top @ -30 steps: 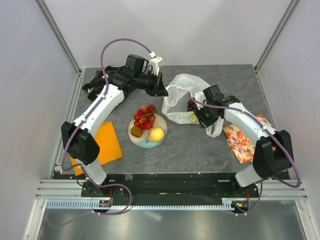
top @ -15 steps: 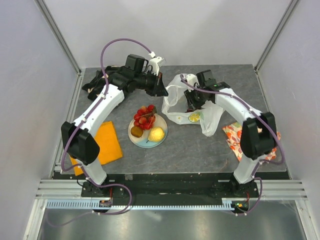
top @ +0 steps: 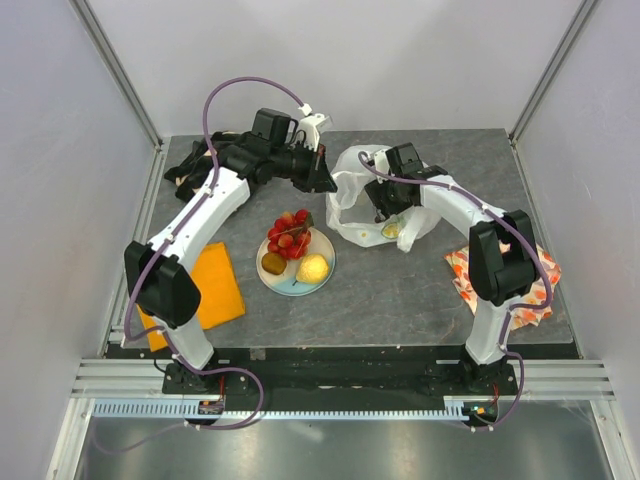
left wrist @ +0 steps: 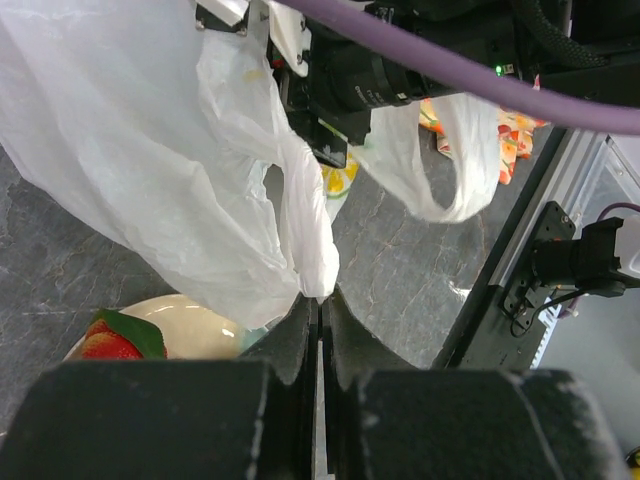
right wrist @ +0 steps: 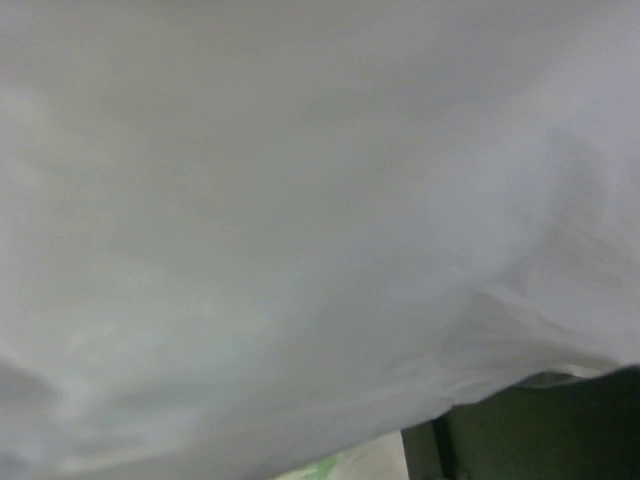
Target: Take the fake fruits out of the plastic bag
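A: What is counted as done, starting from the near edge?

B: Toward the near side of the tabletop (top: 400, 300), at about eight o'clock from its middle, a plate (top: 292, 287) is seen. Three fake fruits are laid on it: a yellow pear (top: 313, 268) at five o'clock, a brown oval piece (top: 273, 263) at nine and a red berry cluster (top: 288, 232) at twelve. These are judged to be out already.

A: And what is left?

B: Further back, at two o'clock from the plate, the plastic bag (top: 352, 172) is spread open. A green-yellow citrus slice (top: 390, 230) is made out through its near wall, so at least one fruit is judged to be left inside. Whether more is hidden deeper cannot be told.

A: How is the bag handled?

B: The left fingers (left wrist: 308, 318) are pressed together on a fold of the bag's rim, which is held up at the bag's nine o'clock side. The right fingers (top: 385, 208) are placed inside the mouth, just beyond the slice. The right wrist view is filled with white film, so it cannot be told whether they are apart or together.

A: How far along, then?

B: Well past halfway, it is judged: three pieces are out and one is seen inside, with its grasp and its carry to the plate yet to be made
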`<state>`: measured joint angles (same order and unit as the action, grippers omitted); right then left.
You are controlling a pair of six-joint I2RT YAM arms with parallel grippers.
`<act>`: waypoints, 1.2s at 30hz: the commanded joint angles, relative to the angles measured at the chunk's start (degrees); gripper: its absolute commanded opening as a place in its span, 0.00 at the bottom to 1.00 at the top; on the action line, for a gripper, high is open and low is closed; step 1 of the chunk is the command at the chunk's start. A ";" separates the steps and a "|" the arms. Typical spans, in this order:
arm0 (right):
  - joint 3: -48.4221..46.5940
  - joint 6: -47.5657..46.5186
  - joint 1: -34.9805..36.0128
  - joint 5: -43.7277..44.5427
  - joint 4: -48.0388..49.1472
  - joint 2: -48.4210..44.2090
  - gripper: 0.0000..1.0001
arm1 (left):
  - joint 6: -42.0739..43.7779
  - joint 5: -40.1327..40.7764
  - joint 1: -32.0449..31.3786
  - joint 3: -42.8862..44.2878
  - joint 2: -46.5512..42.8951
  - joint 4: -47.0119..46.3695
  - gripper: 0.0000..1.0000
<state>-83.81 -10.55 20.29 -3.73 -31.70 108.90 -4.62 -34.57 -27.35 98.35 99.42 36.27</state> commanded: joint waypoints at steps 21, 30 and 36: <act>-5.49 2.89 -1.74 3.58 6.73 3.53 0.46 | 0.05 -0.59 -0.24 3.43 2.89 -1.56 0.02; -4.96 7.55 -6.05 -15.77 5.96 -10.02 0.33 | -0.12 0.46 -0.16 5.62 5.43 -1.82 0.02; -1.62 7.30 -6.32 -16.93 6.48 -12.05 0.32 | -0.47 0.29 -0.59 7.91 7.02 -1.82 0.02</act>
<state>-87.44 -4.03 13.80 -16.49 -25.74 97.08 -4.62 -34.50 -27.42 103.00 106.04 35.92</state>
